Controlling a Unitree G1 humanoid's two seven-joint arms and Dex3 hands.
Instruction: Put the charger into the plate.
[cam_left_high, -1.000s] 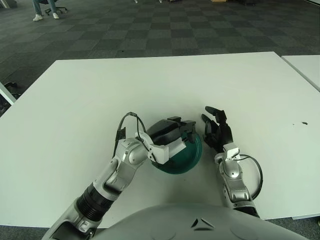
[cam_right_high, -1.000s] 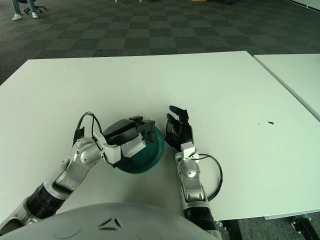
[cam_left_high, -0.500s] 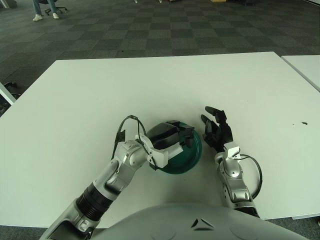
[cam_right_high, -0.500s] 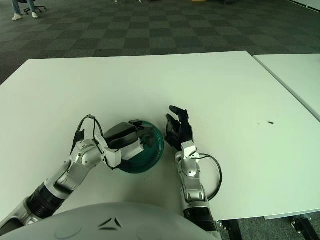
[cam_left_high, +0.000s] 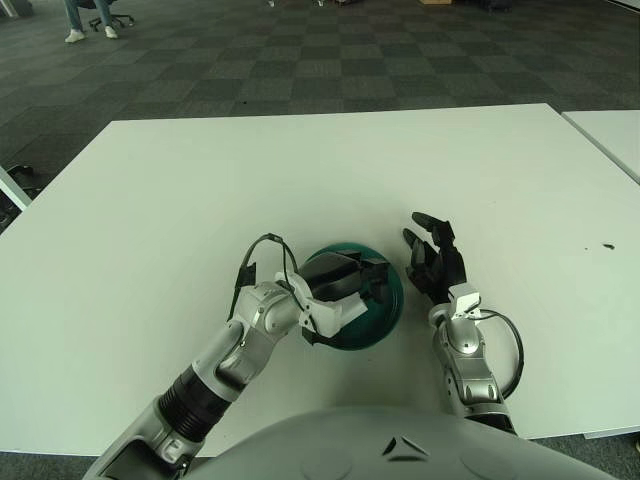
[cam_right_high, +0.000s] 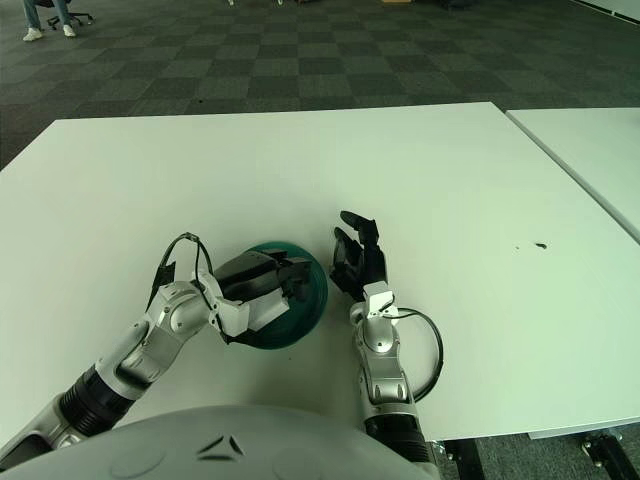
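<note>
A teal plate (cam_left_high: 394, 300) sits on the white table (cam_left_high: 300, 170) near its front edge. My left hand (cam_left_high: 348, 284) reaches in from the left and hangs low over the plate's bowl, covering most of it. Its black fingers are curled around a white block, the charger (cam_left_high: 338, 314), which shows under the palm just above the plate's near side. Whether the charger touches the plate is hidden by the hand. My right hand (cam_left_high: 434, 262) stays idle just right of the plate, fingers spread and holding nothing.
A second white table (cam_left_high: 610, 135) adjoins at the far right, with a narrow gap between the two. A small dark speck (cam_left_high: 608, 246) lies on the right part of the table. Dark carpet tiles lie beyond the far edge.
My left hand has sunk lower into the plate with the charger and drawn slightly back toward me, uncovering the plate's far rim. The right hand has not moved.
</note>
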